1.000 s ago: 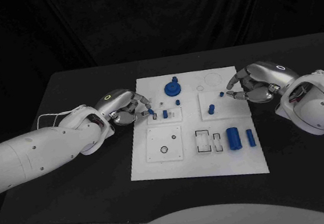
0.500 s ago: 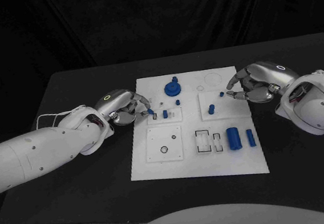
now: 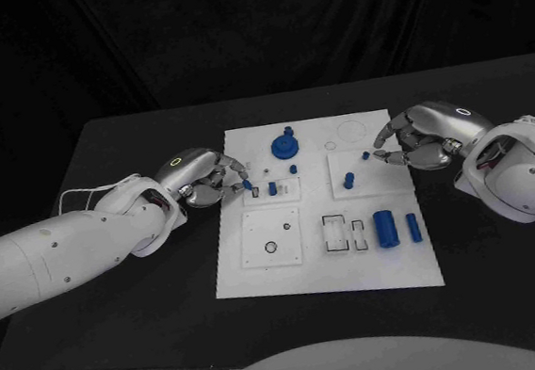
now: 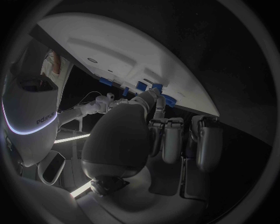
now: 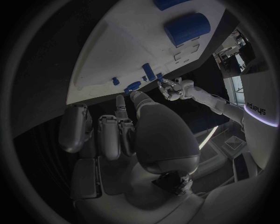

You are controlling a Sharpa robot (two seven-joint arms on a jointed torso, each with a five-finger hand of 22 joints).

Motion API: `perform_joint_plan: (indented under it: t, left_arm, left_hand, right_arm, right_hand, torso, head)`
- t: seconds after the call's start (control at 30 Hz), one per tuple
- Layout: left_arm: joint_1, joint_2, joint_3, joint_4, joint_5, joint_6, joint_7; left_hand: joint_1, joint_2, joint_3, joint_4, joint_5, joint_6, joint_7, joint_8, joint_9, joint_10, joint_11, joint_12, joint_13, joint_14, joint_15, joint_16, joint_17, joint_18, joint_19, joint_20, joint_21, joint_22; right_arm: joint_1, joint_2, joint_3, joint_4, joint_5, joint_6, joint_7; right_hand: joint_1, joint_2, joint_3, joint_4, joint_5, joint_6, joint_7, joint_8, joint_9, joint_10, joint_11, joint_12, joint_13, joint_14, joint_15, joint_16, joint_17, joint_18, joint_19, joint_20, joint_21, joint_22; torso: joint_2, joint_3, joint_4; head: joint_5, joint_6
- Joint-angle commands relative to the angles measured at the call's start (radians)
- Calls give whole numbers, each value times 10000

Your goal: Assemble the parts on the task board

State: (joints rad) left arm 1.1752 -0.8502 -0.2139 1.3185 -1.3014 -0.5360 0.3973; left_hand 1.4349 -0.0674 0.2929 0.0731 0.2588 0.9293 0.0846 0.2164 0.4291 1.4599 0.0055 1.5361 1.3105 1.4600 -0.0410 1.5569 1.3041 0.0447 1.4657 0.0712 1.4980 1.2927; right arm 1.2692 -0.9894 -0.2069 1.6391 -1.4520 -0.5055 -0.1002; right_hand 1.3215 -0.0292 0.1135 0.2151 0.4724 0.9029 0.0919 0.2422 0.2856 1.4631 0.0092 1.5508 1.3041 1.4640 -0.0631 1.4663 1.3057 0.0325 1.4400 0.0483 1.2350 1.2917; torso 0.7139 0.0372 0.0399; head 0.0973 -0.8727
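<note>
Head view gives us the white task board (image 3: pixel 330 270) in the middle of the black tabletop (image 3: pixel 147 290). Our left hand (image 3: pixel 204 178) sits at the board's left edge, its fingers (image 3: pixel 243 184) pinching a small blue peg (image 3: pixel 252 184). Our right hand (image 3: pixel 422 137) sits at the right edge, fingers curled; whether they hold anything we cannot tell. A blue cylinder (image 3: pixel 385 229) lies on the board's near part, a blue round part (image 3: pixel 285 147) at its far end.

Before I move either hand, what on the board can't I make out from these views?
- Whether the right hand touches the small blue piece: head view leaves the depth between them unclear.
- White task board recesses: too small.
</note>
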Motion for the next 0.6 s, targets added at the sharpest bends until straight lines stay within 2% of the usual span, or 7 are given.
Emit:
perform_joint_plan:
  t: [0.03, 0.17, 0.6]
  left_arm:
    - [-16, -1, 5, 8, -2, -15, 129]
    - [-16, -6, 5, 9, -2, -17, 126]
    - [-17, -13, 5, 8, -2, -4, 114]
  left_hand:
    - [-89, -165, 400, 87, -92, -167, 20, -102, -74, 748, -70, -139, 2191, 1108, -55, 139, 2667, -237, 494, -46, -66, 2505]
    - [-72, -219, 448, 149, -110, -333, 22, -391, -305, 703, -67, -203, 2135, 1108, -58, 139, 2667, -238, 496, -47, -64, 2506]
    - [-45, -281, 484, 180, -137, -415, 5, -590, -480, 671, -82, -249, 2093, 1108, -62, 139, 2667, -235, 488, -52, -75, 2502]
  right_arm:
    - [-22, -6, 6, 15, -21, -78, -30]
    - [-22, -8, 6, 15, -21, -71, -37]
    - [-22, -22, 6, 23, -21, -75, -45]
  right_hand:
    - [236, -103, 354, -35, 123, 78, 37, 142, -114, 1077, 21, 200, 2667, 695, 61, -194, 781, 408, 55, 36, -118, 1820]
    - [236, -103, 354, -35, 123, 78, 37, 142, -114, 1077, 21, 200, 2667, 695, 61, -194, 781, 408, 55, 36, -118, 1820]
    - [244, -107, 358, -46, 125, 87, 36, 147, -113, 1077, 23, 200, 2667, 696, 62, -193, 783, 408, 55, 36, -118, 1820]
  torso:
    - [2, 1, 0]
    - [1, -1, 1]
    - [-1, -3, -1]
  head:
    - [1, 1]
    - [-1, 1]
    - [-9, 1]
